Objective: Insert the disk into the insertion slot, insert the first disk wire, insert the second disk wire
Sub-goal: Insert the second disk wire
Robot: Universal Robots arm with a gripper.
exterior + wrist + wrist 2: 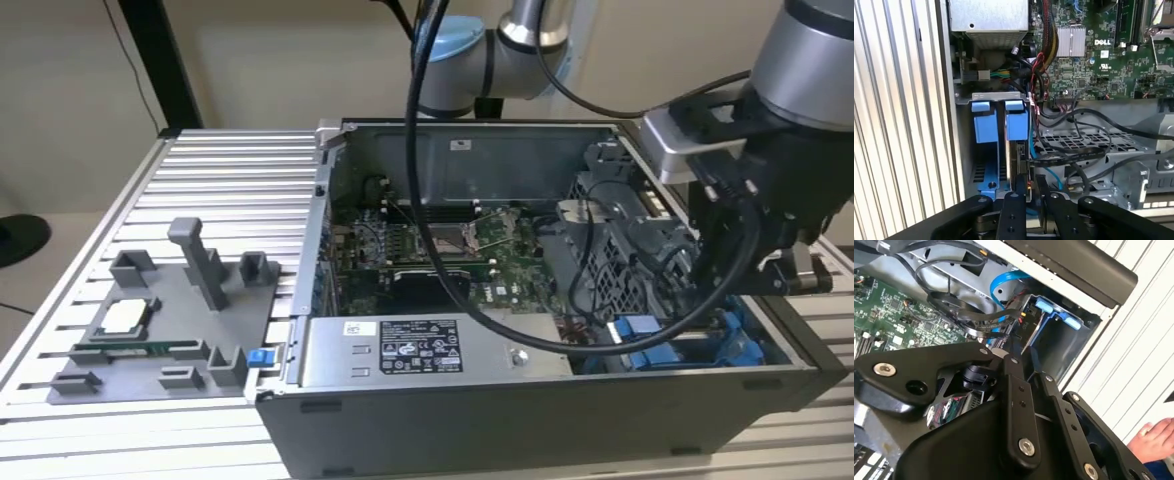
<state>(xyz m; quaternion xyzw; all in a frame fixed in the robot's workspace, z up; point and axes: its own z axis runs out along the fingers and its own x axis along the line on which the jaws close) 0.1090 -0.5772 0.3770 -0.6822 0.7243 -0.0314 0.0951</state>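
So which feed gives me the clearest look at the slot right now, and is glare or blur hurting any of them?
First wrist view: evenly lit, the insertion slot sharp, the gripper just above it. Second wrist view: the gripper linkage looms dark and soft up close, the ribbed table washed bright. Exterior view: the arm and cables shadow that corner of the computer case.

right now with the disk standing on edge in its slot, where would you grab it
Probably by its exposed narrow edge, pinching across the two flat faces of the disk and coming straight in through the open side of the case: the slot walls cover the rest.
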